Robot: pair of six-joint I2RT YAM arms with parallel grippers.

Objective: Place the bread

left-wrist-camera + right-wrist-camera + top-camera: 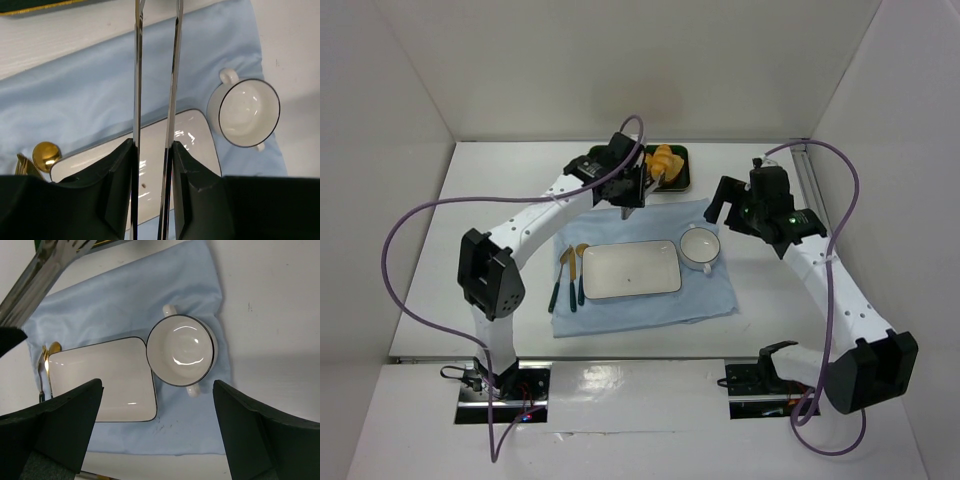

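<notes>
No readable text, label, brand, number or sign is showing on anything in these three views.

White table (495, 175); plain white walls (650, 60) at 9, 12 and 3 o'clock. Even light, glossy strip at 6.

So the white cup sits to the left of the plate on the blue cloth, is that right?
Not quite. The top external view shows the white cup to the right of the plate, on the blue cloth. The cutlery is what lies to the left.
</notes>
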